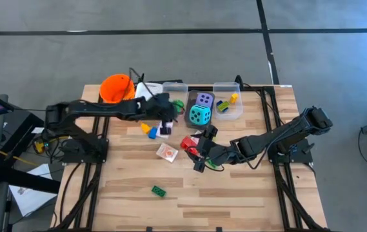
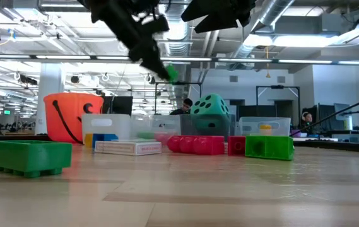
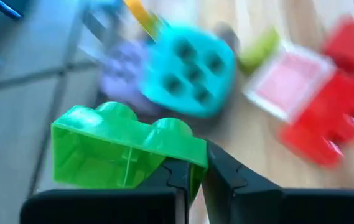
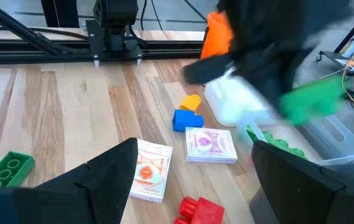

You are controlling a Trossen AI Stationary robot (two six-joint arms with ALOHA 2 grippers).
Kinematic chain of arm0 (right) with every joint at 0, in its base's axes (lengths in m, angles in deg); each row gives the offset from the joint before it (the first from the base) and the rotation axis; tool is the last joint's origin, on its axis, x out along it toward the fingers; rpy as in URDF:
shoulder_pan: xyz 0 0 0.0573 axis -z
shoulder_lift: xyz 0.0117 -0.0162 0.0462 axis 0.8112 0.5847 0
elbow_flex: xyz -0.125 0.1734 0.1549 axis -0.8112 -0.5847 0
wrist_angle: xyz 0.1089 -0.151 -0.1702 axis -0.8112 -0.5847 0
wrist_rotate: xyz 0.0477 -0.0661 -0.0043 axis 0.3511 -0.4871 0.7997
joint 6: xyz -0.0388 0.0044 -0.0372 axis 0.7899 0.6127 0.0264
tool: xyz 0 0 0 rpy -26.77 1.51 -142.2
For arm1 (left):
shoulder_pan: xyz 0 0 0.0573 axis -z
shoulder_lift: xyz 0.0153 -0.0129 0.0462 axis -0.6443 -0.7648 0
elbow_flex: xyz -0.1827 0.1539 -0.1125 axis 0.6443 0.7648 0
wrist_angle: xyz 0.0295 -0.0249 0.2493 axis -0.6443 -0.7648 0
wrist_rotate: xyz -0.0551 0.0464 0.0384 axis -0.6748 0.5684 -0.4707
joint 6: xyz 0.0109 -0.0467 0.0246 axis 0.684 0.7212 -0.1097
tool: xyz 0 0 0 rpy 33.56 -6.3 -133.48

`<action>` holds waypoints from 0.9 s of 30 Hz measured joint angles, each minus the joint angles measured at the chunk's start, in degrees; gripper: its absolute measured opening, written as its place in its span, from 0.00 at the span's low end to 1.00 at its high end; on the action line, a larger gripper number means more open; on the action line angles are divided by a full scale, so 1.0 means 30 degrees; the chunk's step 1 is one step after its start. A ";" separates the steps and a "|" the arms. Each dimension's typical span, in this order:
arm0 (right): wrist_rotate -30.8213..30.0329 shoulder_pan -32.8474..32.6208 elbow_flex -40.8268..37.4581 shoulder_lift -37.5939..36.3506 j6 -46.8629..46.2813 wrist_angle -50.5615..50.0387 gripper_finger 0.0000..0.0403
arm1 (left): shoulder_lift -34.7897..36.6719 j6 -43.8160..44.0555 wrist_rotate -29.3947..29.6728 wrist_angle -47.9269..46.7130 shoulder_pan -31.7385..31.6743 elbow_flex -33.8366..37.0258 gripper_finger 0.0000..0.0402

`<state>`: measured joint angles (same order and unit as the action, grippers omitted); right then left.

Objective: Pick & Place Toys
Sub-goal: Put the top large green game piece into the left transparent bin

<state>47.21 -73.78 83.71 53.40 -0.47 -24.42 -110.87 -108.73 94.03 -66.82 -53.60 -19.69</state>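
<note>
My left gripper [image 1: 172,106] is shut on a light-green brick [image 3: 124,146] and holds it in the air over the clear bins [image 1: 173,90]; it also shows in the low view [image 2: 171,74]. My right gripper [image 1: 202,154] is open and empty, high over the table beside the red bricks [image 1: 189,143]. A teal die [image 1: 200,116] and a purple die [image 1: 204,98] sit in the middle bin. Two pink-white cards [image 4: 152,168] [image 4: 211,146], a blue and a yellow brick [image 4: 186,118] and a dark-green brick [image 1: 158,190] lie on the table. My left gripper pinches the light-green brick between its two fingers [image 3: 226,180] at one end wall [image 3: 192,165]. The rest of the brick sticks out sideways past the fingers, its hollow underside showing. The brick is lifted clear, above the bins and the table.
An orange bucket [image 1: 117,88] stands at the far left behind my left arm. A third bin [image 1: 228,106] at the far right holds small bricks. Another green brick [image 4: 276,144] lies on the table by the red bricks. The near half of the table [image 1: 235,200] holds little.
</note>
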 joint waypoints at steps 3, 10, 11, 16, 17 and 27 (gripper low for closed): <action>0.0000 0.0049 0.0000 0.0000 -0.0087 0.0097 0.77 | 0.0750 -0.0760 -0.0007 0.1954 -0.0650 0.0000 0.05; 0.0000 0.0012 0.0000 0.0000 -0.0699 0.0302 0.77 | 0.0979 -0.1457 -0.0209 0.4282 -0.2412 -0.0007 0.03; 0.0000 0.0012 0.0000 0.0000 -0.0695 0.0300 0.77 | 0.0919 -0.1435 -0.0209 0.4177 -0.2582 -0.0007 0.04; 0.0000 0.0012 0.0000 0.0000 -0.0692 0.0294 0.77 | 0.0842 -0.0868 -0.0216 0.4210 -0.3040 0.0000 0.12; 0.0000 0.0012 0.0000 0.0000 -0.0691 0.0294 0.77 | 0.0842 -0.0858 -0.0218 0.4191 -0.3038 0.0000 0.14; 0.0000 0.0012 0.0000 0.0000 -0.0674 0.0287 0.77 | 0.0842 0.0081 -0.0290 0.4017 -0.2589 0.0000 0.27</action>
<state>47.21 -73.75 83.71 53.40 -2.49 -23.56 -108.34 -108.49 93.16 -54.77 -61.37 -19.69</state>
